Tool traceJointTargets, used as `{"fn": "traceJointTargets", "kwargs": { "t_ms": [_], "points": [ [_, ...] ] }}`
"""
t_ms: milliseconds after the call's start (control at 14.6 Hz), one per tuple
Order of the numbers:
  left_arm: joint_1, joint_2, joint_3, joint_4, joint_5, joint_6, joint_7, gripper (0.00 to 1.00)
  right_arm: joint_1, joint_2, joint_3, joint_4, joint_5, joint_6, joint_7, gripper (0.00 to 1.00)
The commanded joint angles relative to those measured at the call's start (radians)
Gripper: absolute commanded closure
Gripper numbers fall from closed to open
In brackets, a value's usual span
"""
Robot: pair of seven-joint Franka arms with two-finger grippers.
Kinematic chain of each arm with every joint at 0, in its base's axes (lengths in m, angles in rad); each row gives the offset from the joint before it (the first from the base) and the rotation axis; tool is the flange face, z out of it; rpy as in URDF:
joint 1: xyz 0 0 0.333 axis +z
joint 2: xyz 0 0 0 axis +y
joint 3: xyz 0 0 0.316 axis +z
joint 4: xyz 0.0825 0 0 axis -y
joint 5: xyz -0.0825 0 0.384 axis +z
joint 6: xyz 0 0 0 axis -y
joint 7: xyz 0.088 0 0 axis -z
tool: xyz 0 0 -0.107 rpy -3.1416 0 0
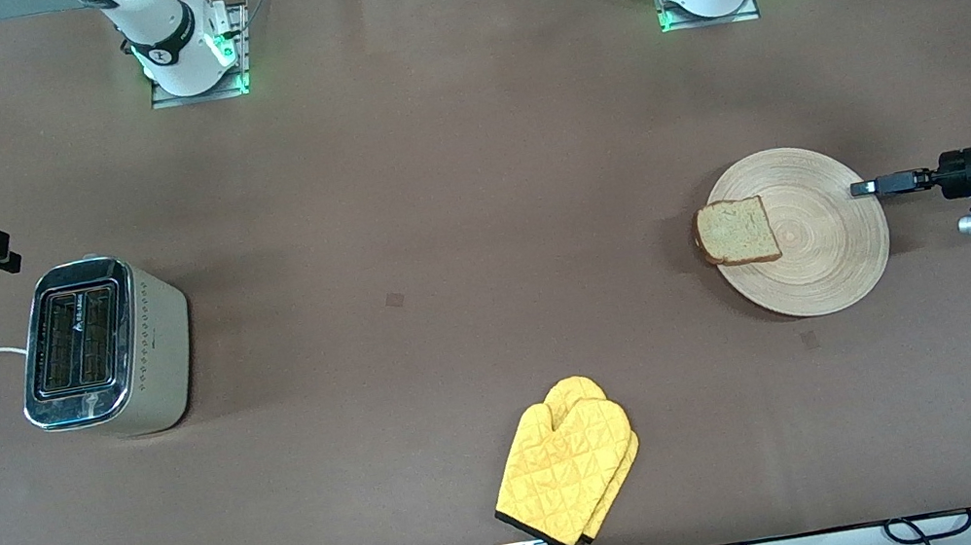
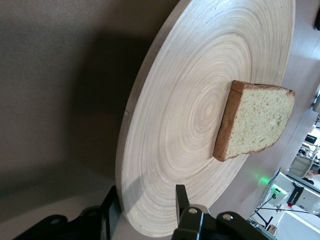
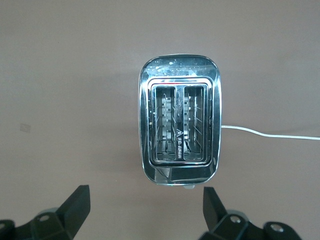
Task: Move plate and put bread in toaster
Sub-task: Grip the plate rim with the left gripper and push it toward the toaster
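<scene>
Bread [image 1: 737,232]: you find it on the plate [image 1: 823,255], at its edge toward the right arm's end.
Toaster [image 1: 104,348]: right arm's end.
Mitt [image 1: 568,468]: between them, nearest your front camera.

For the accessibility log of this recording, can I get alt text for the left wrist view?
A round wooden plate fills the view, its rim between the jaws of the left gripper, one above and one below. A slice of bread lies on the plate near the rim away from the gripper, on the brown table.
</scene>
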Motion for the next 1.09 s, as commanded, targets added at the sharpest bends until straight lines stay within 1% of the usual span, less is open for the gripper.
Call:
{"fn": "traceJointTargets", "kwargs": {
  "t_ms": [0,68,137,410,615,683,820,888,1025],
  "points": [
    [0.006,0.015,-0.003,0.002,-0.022,0.000,0.046,0.51,-0.004,-0.013,0.005,-0.004,-0.003,0.002,0.004,0.00],
    [0.006,0.015,-0.003,0.002,-0.022,0.000,0.047,0.53,-0.004,-0.013,0.005,-0.004,-0.009,0.002,0.003,0.00],
    [0.006,0.016,-0.003,0.002,-0.022,0.000,0.047,0.59,-0.004,-0.013,0.005,-0.003,-0.009,0.001,0.000,0.00],
    [0.006,0.016,-0.003,0.002,-0.022,-0.007,0.067,0.86,-0.004,-0.019,0.005,-0.004,-0.006,-0.008,0.000,0.00],
    [0.006,0.018,-0.004,0.010,-0.047,-0.056,0.067,0.99,-0.004,-0.022,0.005,-0.007,-0.008,-0.013,0.000,0.00],
    [0.003,0.018,-0.004,0.010,-0.075,-0.060,0.067,0.99,-0.001,-0.022,0.005,-0.007,-0.008,-0.011,0.000,0.00],
    [-0.019,0.016,-0.018,0.011,-0.089,-0.067,0.066,0.99,0.000,-0.022,0.005,-0.007,-0.008,-0.007,0.001,0.00],
    [-0.019,0.016,-0.032,0.011,-0.119,-0.081,0.063,0.99,0.000,-0.022,0.005,-0.007,-0.006,-0.007,0.001,0.00],
    [-0.022,0.018,-0.036,0.013,-0.188,-0.128,0.064,1.00,0.000,-0.023,0.007,-0.009,-0.008,-0.008,0.001,0.00]
  ]
}}
